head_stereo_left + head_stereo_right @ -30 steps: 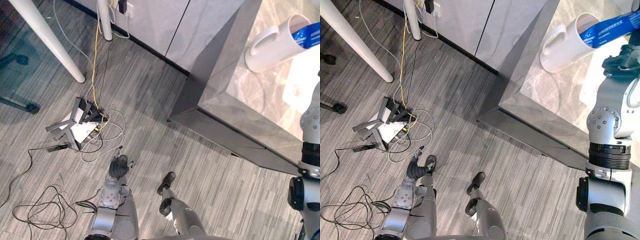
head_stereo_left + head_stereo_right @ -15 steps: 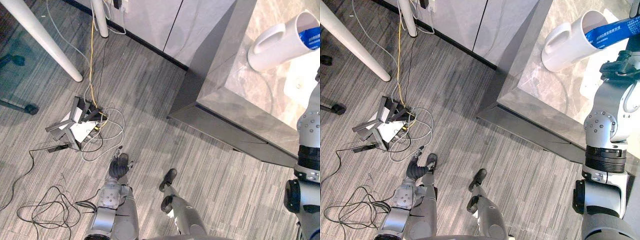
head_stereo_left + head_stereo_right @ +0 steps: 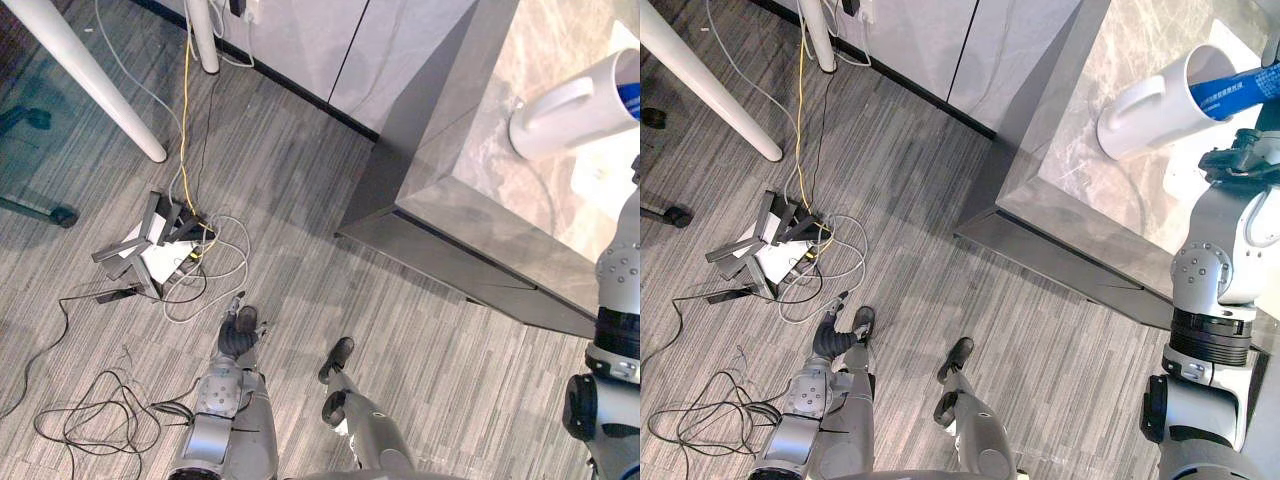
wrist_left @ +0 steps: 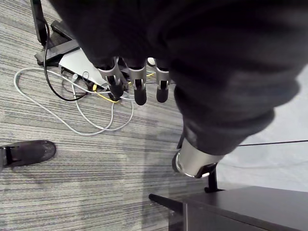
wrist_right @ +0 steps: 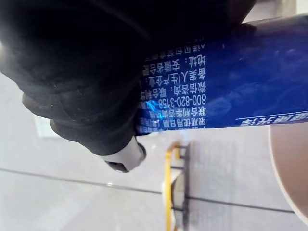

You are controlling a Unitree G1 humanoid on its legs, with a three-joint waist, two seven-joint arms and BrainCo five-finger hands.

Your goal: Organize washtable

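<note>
Right wrist view is showing the right hand (image 5: 82,82) closing its fingers round the blue tube (image 5: 226,91), its tip sitting in the white mug (image 3: 1152,107) on the bench (image 3: 1090,195), upper right in the eye views, so any sideways drag is risking toppling the mug, while the left hand (image 3: 238,336) is hanging with slack fingers.

This looks like an office or lab test room, not a home bathroom. The marble-topped counter (image 3: 440,215) stands on grey striped flooring (image 3: 300,190). Plain grey cabinet doors (image 3: 300,40) run just behind it. Well away from it are a white table leg (image 3: 90,85), a chair castor (image 3: 62,214) and loose cables (image 3: 200,270).
</note>
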